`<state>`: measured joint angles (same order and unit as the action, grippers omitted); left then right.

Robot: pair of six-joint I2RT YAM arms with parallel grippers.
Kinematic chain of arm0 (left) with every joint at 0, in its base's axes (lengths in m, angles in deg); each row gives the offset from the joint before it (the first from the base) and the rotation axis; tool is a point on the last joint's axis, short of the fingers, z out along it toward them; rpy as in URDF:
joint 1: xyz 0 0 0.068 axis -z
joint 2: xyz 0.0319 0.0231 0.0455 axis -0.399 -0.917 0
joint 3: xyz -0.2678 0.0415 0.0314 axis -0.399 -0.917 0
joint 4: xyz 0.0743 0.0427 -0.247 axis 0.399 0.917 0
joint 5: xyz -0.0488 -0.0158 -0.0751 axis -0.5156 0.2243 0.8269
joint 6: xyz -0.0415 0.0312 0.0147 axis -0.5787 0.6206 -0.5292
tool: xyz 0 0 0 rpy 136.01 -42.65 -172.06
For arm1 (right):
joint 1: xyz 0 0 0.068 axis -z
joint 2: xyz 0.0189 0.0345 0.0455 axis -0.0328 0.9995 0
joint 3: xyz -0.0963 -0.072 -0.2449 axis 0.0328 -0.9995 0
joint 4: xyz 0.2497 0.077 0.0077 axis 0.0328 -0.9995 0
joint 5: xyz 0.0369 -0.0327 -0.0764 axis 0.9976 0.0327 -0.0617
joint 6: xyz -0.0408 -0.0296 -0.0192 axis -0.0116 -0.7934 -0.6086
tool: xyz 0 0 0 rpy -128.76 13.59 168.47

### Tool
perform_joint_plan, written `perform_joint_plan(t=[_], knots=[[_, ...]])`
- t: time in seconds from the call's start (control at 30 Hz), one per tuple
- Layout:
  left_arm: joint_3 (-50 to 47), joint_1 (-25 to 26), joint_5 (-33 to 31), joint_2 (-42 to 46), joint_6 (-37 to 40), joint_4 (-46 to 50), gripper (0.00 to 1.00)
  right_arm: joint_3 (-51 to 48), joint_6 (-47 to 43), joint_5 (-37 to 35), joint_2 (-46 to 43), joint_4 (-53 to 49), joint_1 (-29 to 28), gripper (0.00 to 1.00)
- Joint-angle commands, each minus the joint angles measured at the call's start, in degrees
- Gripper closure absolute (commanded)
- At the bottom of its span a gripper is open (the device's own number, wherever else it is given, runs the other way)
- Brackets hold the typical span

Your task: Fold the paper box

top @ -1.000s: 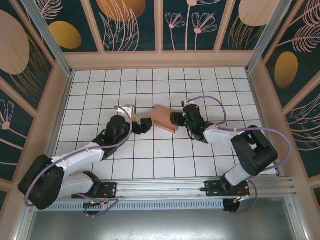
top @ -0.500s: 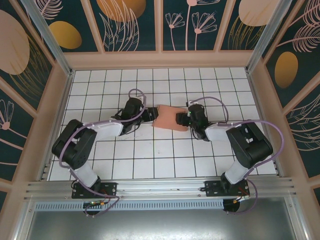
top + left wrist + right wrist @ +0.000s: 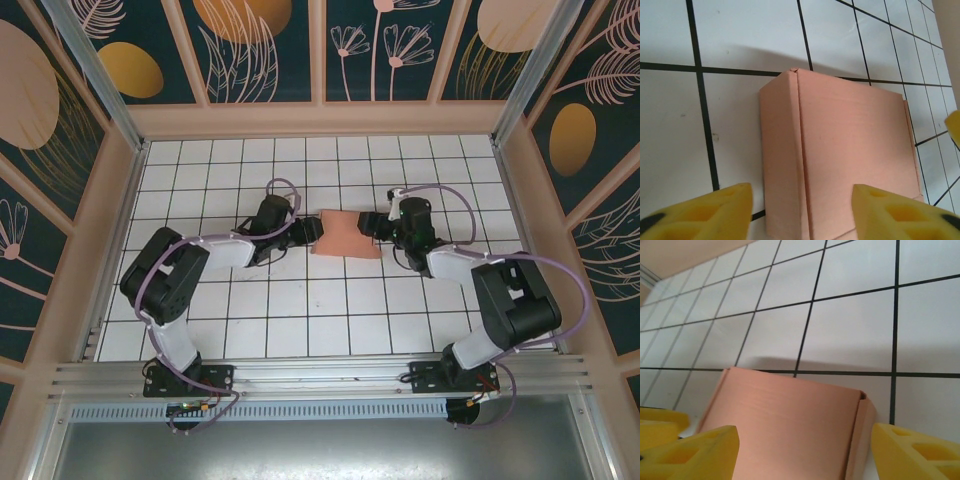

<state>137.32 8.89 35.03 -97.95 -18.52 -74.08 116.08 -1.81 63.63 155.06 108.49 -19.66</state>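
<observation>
A closed salmon-pink paper box [image 3: 345,238] lies flat on the tiled table [image 3: 300,320], midway between two robot arms. The left gripper [image 3: 308,233] and right gripper [image 3: 372,226] face its opposite ends, jaws spread wide and holding nothing, apparently placed to steady or press its sides.

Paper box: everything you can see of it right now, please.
The paper box is salmon-pink thin card, folded into a shallow, closed rectangular box. It lies flat on the white tiled table. Its top panel is plain and faintly grained. The folded side walls meet the top at creases, with a small gap at one corner. The left claw and right claw, both open, sit at its opposite ends with their fingers straddling it. Whether they touch it cannot be told.
</observation>
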Motion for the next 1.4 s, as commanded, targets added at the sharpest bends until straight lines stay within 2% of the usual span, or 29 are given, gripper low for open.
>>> perform_joint_plan(t=[0.0,0.1,0.2,0.3,0.63,0.87,1.2,1.37], knots=[[1.9,0.0,2.2,-2.9,-0.3,-1.7,0.54,-2.3,6.0,3.6,-2.6,1.6,1.1,0.30],[2.3,0.0,3.3,-4.5,-0.8,-2.9,0.60,-3.1,10.4,6.0,-3.2,0.8,2.6,0.30],[2.2,-0.2,3.4,-5.4,-0.9,-3.4,0.72,-4.2,13.7,8.5,-3.5,0.9,4.1,0.30],[1.2,-0.5,3.8,-5.5,-0.9,-4.0,0.79,-5.1,16.0,11.2,-3.3,1.7,5.6,0.31],[-2.4,-1.8,6.4,-5.6,-3.2,-9.0,0.98,-6.5,20.4,17.6,0.0,5.5,7.1,0.30],[-3.2,-2.3,7.6,-5.0,-2.6,-9.3,1.00,-5.7,22.1,22.1,2.1,7.5,7.2,0.27],[-3.7,-2.3,7.5,-6.6,-2.8,-9.9,1.00,-4.5,28.5,32.1,8.5,18.9,7.2,0.32],[-4.2,-2.4,7.6,-5.5,-2.0,-10.1,1.00,-4.5,30.4,33.3,9.1,21.9,7.3,0.45]])
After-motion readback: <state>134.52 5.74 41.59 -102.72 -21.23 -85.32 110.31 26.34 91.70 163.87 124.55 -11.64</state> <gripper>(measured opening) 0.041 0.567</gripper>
